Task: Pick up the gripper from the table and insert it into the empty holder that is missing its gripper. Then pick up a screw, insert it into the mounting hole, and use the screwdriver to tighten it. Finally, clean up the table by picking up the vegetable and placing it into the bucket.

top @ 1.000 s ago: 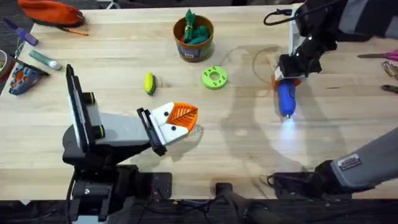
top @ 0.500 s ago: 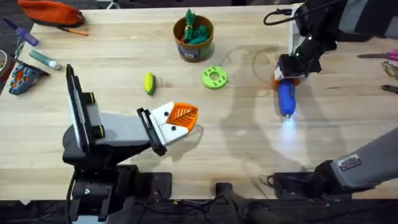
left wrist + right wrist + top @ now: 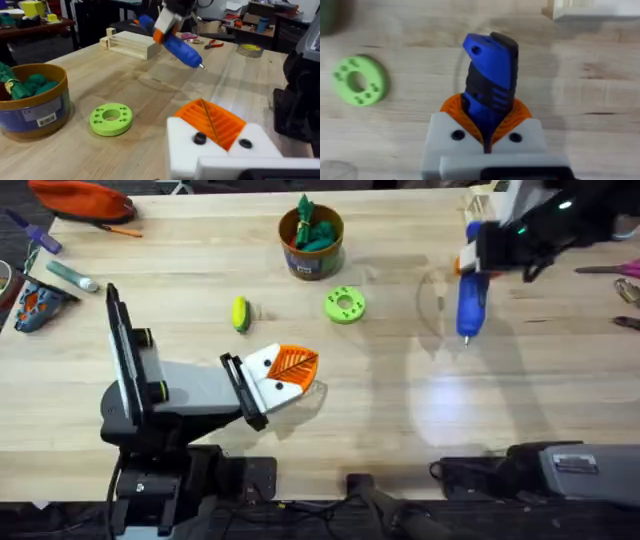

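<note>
My right gripper [image 3: 478,258] is shut on the blue screwdriver [image 3: 470,302] and holds it above the right half of the table, bit pointing down toward me. The right wrist view shows the screwdriver [image 3: 490,65] clamped between the gripper's [image 3: 487,122] orange pads. My left gripper [image 3: 292,370] rests low at centre-left, shut, orange ribbed pads [image 3: 212,120] together on its white holders [image 3: 220,150]. Each holder has a dark spot; I cannot tell hole from screw. The yellow-green vegetable [image 3: 240,313] lies left of centre. The bucket [image 3: 311,242] at the back holds green leafy toys.
A green disc with holes [image 3: 345,305] lies between the bucket and the screwdriver. A wooden block [image 3: 132,45] sits at the far right corner. An orange pouch [image 3: 85,198] and pens crowd the far left; tools [image 3: 625,285] lie at the right edge.
The right arm has lifted the screwdriver off the table area and carried it up and away from me. The left arm, vegetable and bucket have not moved.
</note>
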